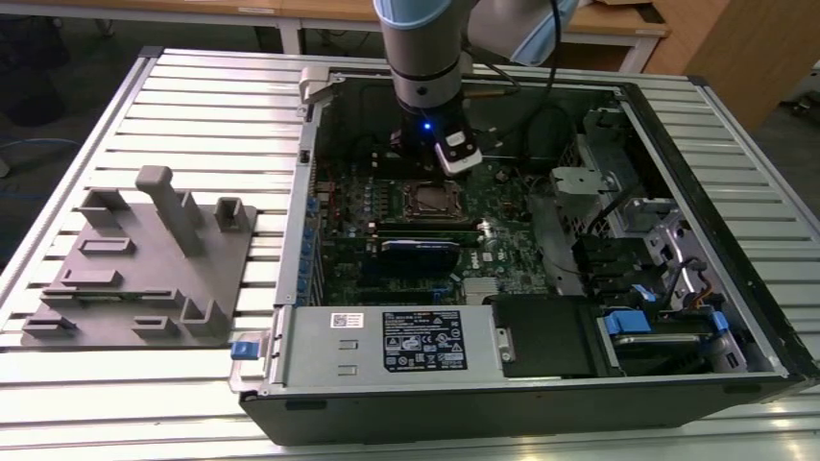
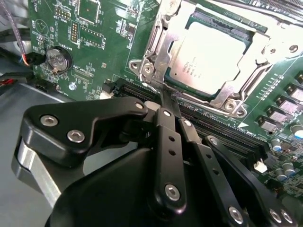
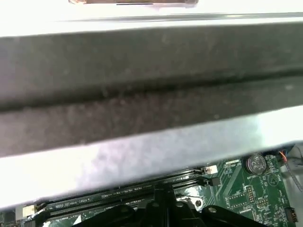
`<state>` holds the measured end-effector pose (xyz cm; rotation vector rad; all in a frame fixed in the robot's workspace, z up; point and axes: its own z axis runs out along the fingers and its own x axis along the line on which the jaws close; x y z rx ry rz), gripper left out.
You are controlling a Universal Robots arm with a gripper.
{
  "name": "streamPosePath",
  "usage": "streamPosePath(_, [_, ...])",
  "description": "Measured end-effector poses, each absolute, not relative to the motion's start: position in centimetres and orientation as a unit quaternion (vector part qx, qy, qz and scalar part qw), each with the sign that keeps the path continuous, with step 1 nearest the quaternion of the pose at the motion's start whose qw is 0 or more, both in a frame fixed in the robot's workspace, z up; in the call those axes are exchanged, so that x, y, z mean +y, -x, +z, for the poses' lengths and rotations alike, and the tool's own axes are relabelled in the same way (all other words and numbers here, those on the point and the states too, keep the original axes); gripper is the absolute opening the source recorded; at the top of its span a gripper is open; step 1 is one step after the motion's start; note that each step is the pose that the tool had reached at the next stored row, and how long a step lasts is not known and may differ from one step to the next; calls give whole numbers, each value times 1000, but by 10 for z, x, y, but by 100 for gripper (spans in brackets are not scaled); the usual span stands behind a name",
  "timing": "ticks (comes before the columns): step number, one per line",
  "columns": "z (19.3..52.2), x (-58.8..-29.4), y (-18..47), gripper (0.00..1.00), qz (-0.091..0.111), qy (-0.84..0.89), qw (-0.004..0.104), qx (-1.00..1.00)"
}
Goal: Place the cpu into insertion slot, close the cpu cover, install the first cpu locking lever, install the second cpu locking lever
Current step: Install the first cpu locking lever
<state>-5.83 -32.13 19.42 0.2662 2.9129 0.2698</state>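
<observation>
The cpu (image 2: 210, 52) is seated in the insertion slot (image 1: 424, 199), and the cpu cover (image 2: 158, 47) is laid flat around it. One socket edge is bordered closely by the long memory slots (image 2: 213, 127) — little free room is left there. The arm is held upright inside the case (image 1: 717, 202). The gripper (image 2: 164, 97) is positioned at the cover's corner — its jaws are closed together.

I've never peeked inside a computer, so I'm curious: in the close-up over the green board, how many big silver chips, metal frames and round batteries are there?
Pale silver-grey square cpu: 1
Dull silver square metal cpu cover frame: 1
Round silver coin battery: 1
Total: 3
</observation>
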Motion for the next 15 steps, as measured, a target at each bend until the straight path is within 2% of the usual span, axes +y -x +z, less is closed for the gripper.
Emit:
streamPosePath(7, [200,-321,58,10,87,-90,102,987])
streamPosePath(15, [209,-321,58,10,55,-87,104,989])
